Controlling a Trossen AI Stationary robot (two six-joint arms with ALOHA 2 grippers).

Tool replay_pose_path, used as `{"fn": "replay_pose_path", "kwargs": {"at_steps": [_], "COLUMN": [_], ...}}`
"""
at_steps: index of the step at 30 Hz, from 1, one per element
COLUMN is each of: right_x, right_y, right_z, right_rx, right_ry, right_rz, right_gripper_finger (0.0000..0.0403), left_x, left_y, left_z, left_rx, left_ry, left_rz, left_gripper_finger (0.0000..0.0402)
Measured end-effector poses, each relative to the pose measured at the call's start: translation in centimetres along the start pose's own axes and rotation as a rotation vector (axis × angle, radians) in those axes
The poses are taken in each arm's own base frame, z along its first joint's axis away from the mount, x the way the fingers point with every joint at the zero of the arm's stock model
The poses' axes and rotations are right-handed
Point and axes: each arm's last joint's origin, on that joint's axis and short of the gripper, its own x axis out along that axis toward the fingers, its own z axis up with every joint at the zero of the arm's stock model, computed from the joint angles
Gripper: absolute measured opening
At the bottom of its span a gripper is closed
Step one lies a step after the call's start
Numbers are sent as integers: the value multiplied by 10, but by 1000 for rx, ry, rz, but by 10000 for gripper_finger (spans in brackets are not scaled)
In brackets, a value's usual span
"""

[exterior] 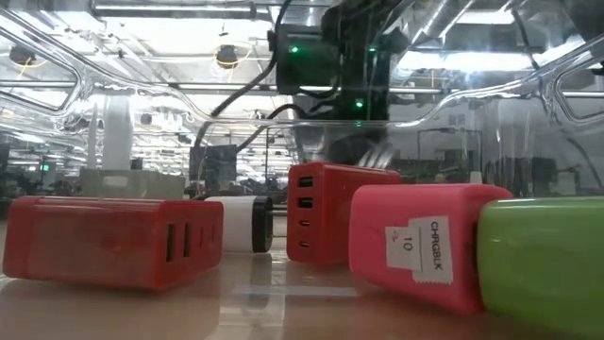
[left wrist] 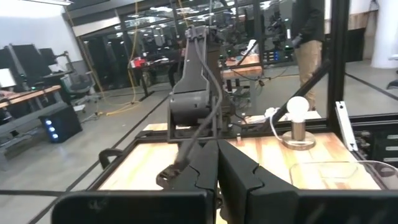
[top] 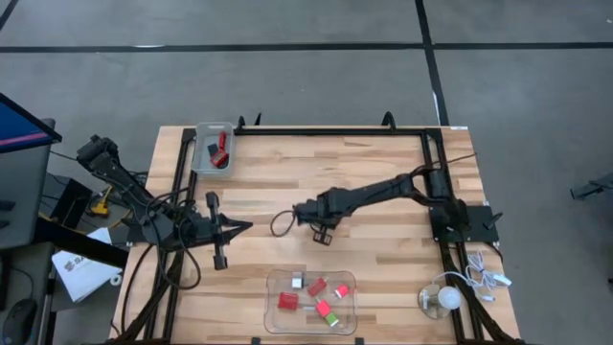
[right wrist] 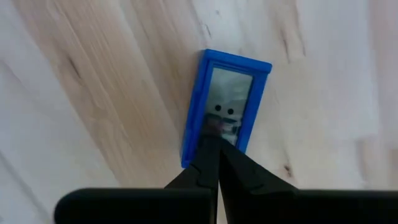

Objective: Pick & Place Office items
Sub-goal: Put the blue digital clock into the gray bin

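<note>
sorting partly done: a few items in the small bin (top: pixel 214 149) at 11 o'clock, several in the clear tray (top: pixel 310 301) at 6. right gripper (right wrist: pixel 214 163), fingers together, tips on the blue piece (right wrist: pixel 226 107) mid-counter, not lifted. left gripper (top: pixel 245 228) together, idle at 9.

A robotics lab or workshop: a wooden table (top: pixel 383 172) in a black frame on grey concrete, workbenches (left wrist: pixel 31 99) and ceiling lights behind
</note>
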Motion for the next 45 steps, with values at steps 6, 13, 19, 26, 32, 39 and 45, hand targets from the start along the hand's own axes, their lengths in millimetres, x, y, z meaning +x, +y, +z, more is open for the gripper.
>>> {"fn": "replay_pose_path", "kwargs": {"at_steps": [6, 13, 19, 26, 32, 39, 45], "right_x": [-35, -65, -43, -17, 5, 12, 12], "right_y": [15, 9, -6, -10, -5, -2, -6], "right_z": [-15, -46, -68, -61, -61, -59, -57], "right_rx": [-48, 96, 289, 348, 338, 321, 290], "right_ry": [-137, -325, -382, -402, -334, -339, -353], "right_rz": [-124, -41, 95, 127, 83, 61, 47], "right_gripper_finger": [13, 127, 262, 334, 335, 325, 317], "left_x": [1, 1, 2, 3, 1, 0, 0], "left_y": [-3, -4, -4, -7, -9, -10, -10], "left_z": [-2, -2, -2, -3, -3, -3, -3], "left_rx": [-7, -16, -43, -46, -55, -55, -54], "left_ry": [4, 4, 2, 1, -1, -2, -2], "left_rz": [-18, -29, -42, -65, -91, -97, -96], "left_gripper_finger": [0, 0, 0, 0, 0, 0, 0]}}
